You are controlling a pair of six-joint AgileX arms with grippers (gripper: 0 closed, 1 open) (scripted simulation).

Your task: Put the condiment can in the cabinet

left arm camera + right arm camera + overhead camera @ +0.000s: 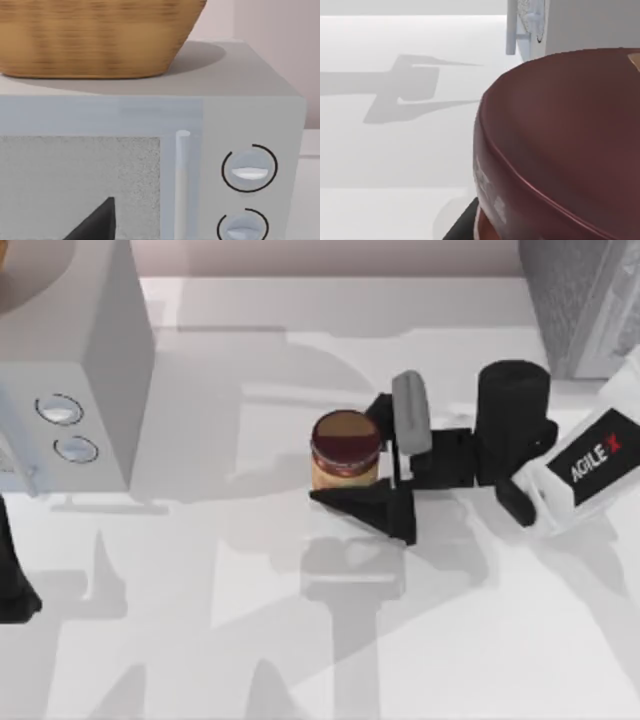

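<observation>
Right of the grey microwave-like cabinet (70,370), the right gripper (365,455) was clamped around the small round maroon-lidded, yellow-labelled condiment can (345,448).

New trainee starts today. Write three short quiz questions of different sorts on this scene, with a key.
1. True or false: the jar stands upright on the table.
2. Which gripper is at the jar? A) left gripper B) right gripper C) both
3. Fill in: in the left wrist view a woven ____ sits on top of the microwave.

Key:
1. True; its dark lid faces up.
2. B; its fingers sit on either side of the jar, while the left arm is parked at the table's left edge.
3. basket.
</observation>
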